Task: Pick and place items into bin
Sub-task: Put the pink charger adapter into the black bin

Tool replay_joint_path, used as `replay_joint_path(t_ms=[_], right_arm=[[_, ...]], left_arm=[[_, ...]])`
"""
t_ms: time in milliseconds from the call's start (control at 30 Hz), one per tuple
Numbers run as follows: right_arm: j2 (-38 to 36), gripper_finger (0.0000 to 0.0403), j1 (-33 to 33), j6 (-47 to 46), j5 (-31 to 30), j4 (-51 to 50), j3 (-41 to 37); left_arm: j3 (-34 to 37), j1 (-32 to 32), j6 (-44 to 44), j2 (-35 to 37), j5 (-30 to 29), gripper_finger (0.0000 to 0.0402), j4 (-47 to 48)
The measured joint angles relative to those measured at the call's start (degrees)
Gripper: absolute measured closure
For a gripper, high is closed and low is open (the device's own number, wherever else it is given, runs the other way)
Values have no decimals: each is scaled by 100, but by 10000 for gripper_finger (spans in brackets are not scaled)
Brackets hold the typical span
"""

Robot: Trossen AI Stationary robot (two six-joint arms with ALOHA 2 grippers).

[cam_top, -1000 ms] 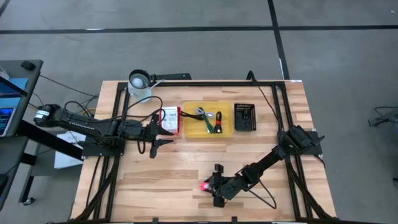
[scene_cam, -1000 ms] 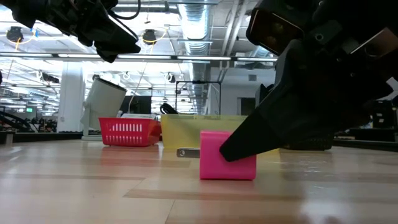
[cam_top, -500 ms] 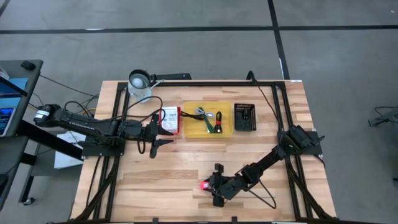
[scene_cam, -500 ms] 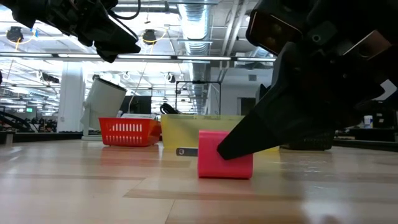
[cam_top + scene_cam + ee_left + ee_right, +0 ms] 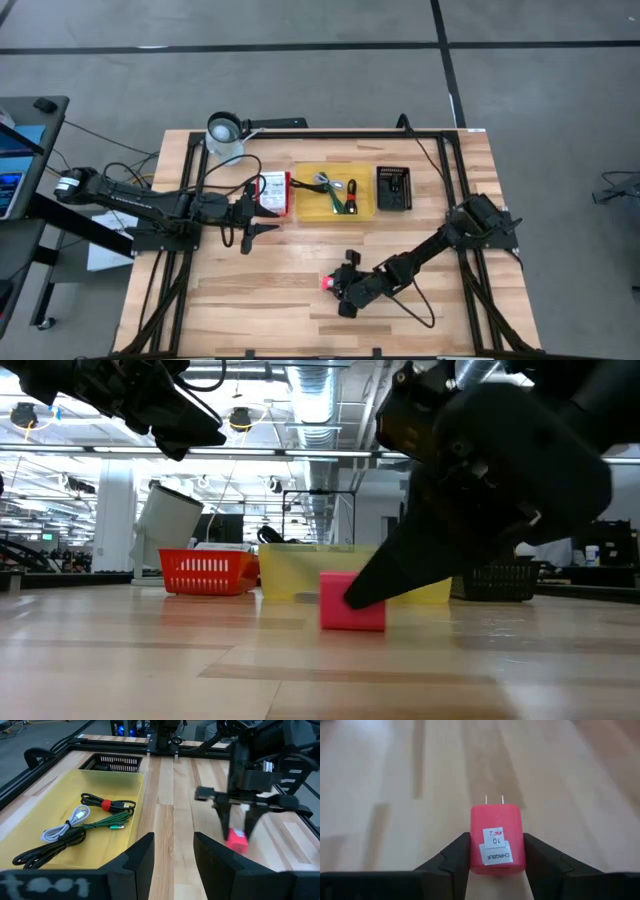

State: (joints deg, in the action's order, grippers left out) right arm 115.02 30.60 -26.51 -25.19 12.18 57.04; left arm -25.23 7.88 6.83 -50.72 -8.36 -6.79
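Red basket (image 5: 274,194) beside white cup (image 5: 225,133); black basket (image 5: 393,187) far side.

A: The high camera looks straight down on the whole desk (image 5: 250,290); the low one sits at desk-top height, looking level across.

B: Both wrist cameras see the pink charger (image 5: 497,838).

Two dark, jointed arms trail black cables; matte black fingers (image 5: 455,855).

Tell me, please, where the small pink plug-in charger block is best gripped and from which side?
Grip the small pink plug-in charger block across its two flat side faces, coming from the labelled end opposite the metal prongs. The right gripper does so, jaws shut on those parallel sides.
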Motion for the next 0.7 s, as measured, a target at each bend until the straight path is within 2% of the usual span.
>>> replay_joint_path(t_ms=[333,700], right_arm=[[-990,260,-243,152,17,-1570,-23],[-2539,260,-722,148,-39,-3745,-16]], left_arm=[[0,0,-2,0,0,275,6],[0,0,-6,0,0,275,4]])
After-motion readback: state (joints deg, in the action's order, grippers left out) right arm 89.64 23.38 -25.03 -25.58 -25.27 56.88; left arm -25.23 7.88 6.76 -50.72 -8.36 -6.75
